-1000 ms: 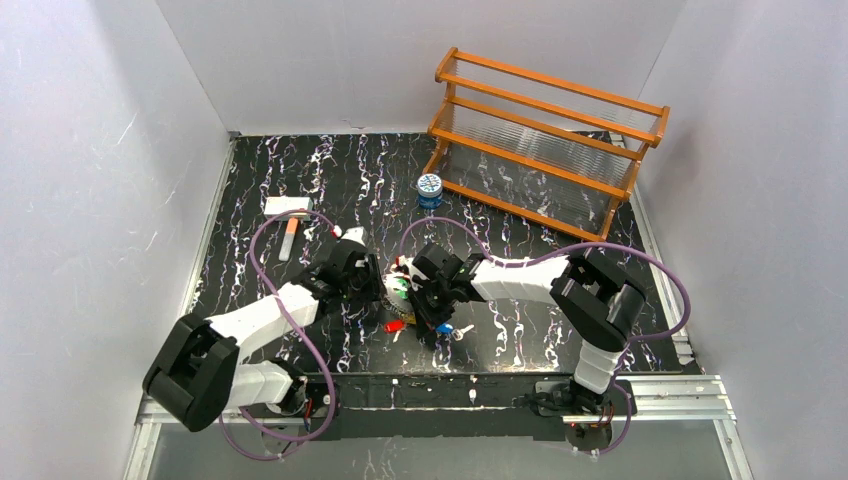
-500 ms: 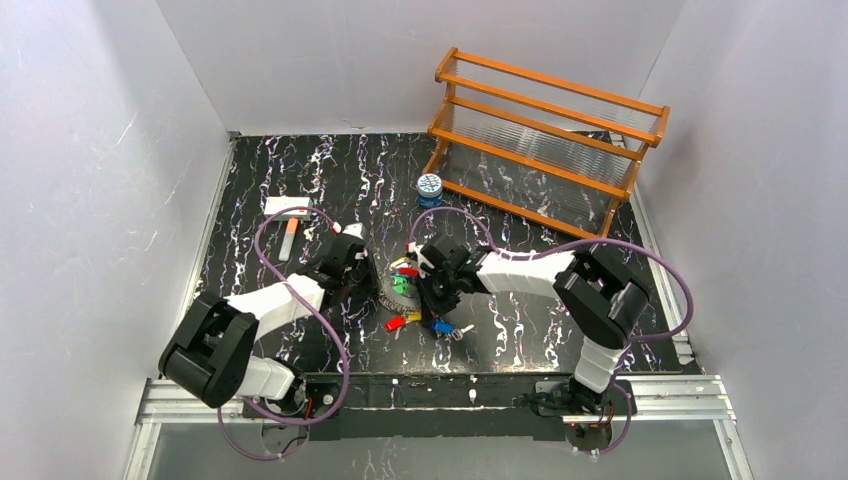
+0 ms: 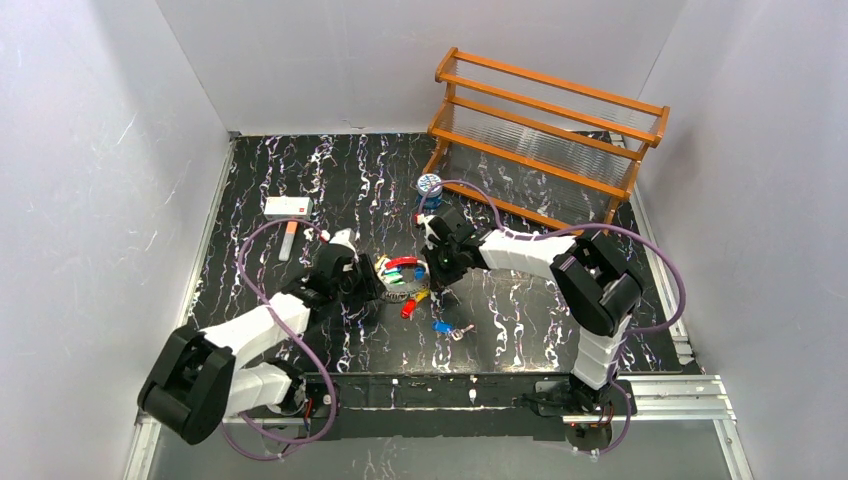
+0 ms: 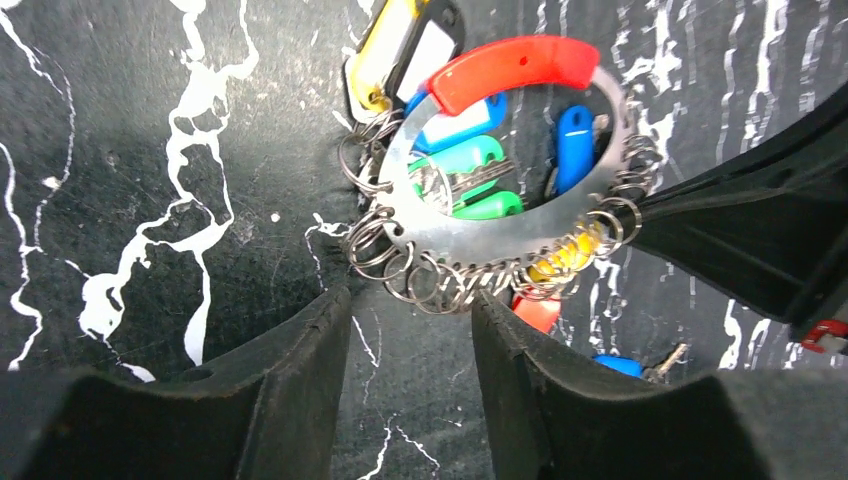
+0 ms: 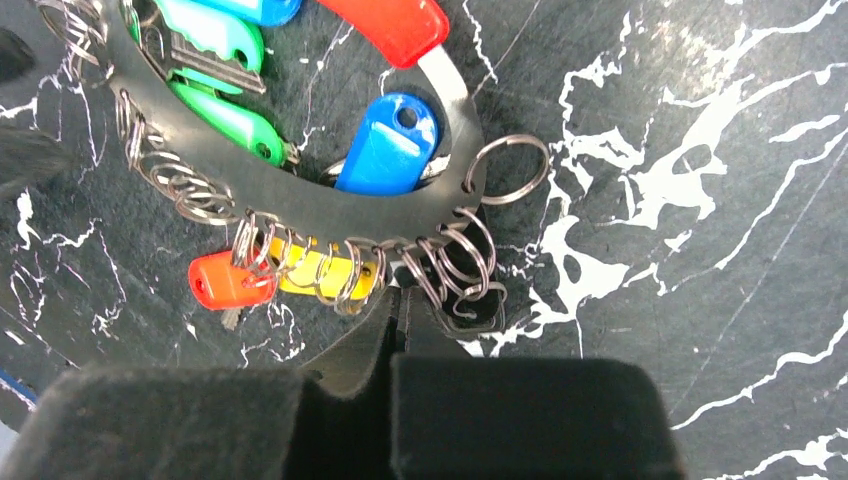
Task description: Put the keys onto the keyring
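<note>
We judge the job mostly done, but not finished. The keyring (image 4: pixel 470 240) lies on the table (image 3: pixel 300 170) between the two grippers. Hung on it by small split rings are green, blue, red and yellow keys (image 5: pixel 320 270). One is left off it. A loose blue key (image 3: pixel 440 326) lies on the table, nearer the arm bases and apart from the ring.

The right gripper (image 5: pixel 400 305) has its fingers pressed together at the ring's rim, among the split rings. We take it to be pinching the rim, though it may have caught a split ring as well. The left gripper (image 4: pixel 410 320) is spread with nothing between its fingers, and its tips are just short of the opposite rim.

The crowd of split rings along the rim leaves little free room for a new key. The loose key lies flat, so we expect it to be awkward to lift. The rack (image 3: pixel 548 135), the tin (image 3: pixel 429 185) and the white box (image 3: pixel 288 206) stand well apart and block nothing.
</note>
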### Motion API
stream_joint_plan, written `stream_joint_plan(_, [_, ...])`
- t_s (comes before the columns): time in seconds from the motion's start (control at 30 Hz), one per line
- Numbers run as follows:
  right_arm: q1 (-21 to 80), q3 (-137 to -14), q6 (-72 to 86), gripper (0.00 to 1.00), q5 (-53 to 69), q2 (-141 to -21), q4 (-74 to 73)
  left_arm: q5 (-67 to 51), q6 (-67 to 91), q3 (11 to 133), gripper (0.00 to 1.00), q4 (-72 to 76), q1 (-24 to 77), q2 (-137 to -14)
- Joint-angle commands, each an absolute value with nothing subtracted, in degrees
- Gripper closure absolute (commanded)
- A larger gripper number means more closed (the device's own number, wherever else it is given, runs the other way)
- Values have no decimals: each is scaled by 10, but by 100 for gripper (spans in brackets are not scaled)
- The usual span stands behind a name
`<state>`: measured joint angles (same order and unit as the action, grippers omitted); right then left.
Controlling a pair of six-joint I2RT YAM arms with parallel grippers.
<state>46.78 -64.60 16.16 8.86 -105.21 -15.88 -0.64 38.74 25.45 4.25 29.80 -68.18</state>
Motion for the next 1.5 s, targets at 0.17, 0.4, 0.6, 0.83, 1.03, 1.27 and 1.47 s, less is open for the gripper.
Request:
stream_joint_plan(0.17, [486,-668,157,80,75,-967,-177,47,383,267,48,-18,297,-572])
stream_joint_plan(0.4, [556,-721,166,59,18,-991,-170,65,384,265,46,-42,297,-534])
stream_joint_plan(0.6, [588,-778,183,56,3,-1064,-191,62,388,258,45,-50,297,-528])
stream_joint_plan(0.83, [601,-800,186,54,-31,-1111,-198,59,392,249,45,-50,297,-526])
stream_joint_plan(1.03, [609,-808,181,47,-46,-1126,-208,55,393,245,44,-47,297,-536])
stream_joint_plan(1.27, [617,-808,172,53,-72,-1131,-216,53,395,242,44,-42,297,-539])
stream_joint_plan(1.47, [621,-802,172,68,-82,-1119,-221,57,393,245,44,-43,297,-541])
